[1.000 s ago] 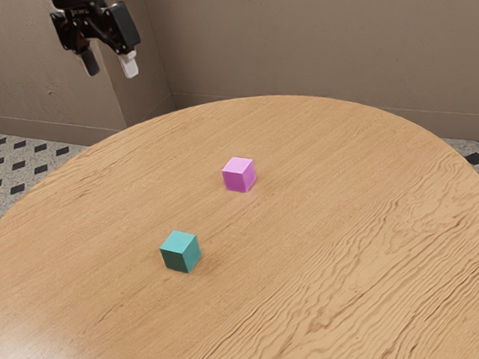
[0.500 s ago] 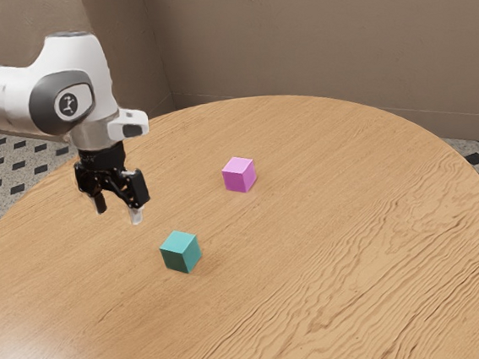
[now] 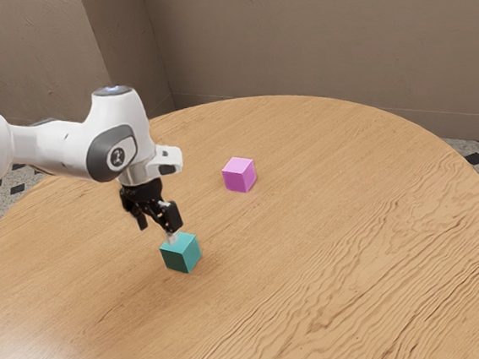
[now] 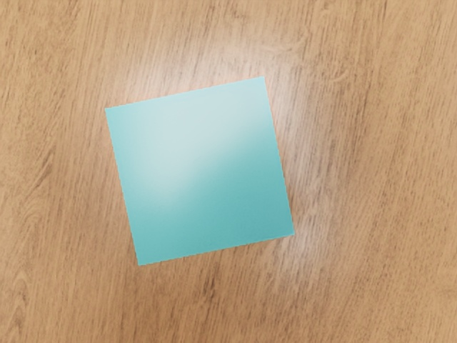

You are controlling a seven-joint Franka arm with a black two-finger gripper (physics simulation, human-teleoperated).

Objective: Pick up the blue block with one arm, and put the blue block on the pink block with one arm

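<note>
Hand [image 3: 158, 228]: spread open and holding nothing. It hangs low over the blue block, and my arm reaches in from the exterior view's left.
Blue block [image 3: 180, 253]: teal-blue in colour, sitting flat on the worktop [image 3: 339, 246] toward the near side of the round top. It is not yet grasped.
Block against hand: it sits straight beneath me. In the wrist view the blue block [image 4: 200, 170] is nearly centred under the hand, with bare wood all round it.
Contact: in the exterior view my lighter fingertip sits about level with the block's top edge, and I cannot tell whether it touches. My fingers do not flank the block's sides.
Alignment: the block's edges look somewhat skewed against my hand, so I judge a small wrist turn may be needed before closing.
Pink block [image 3: 239, 174]: well apart from the blue one, farther back and toward the exterior view's right. Its top face is bare.
Done: as far as I can judge, only getting the hand over the blue block.
Left: lower around the block, close on it, lift, carry it across to the pink block, set it squarely on top, and let go.
Progress: early, with the pick not yet made.
</note>
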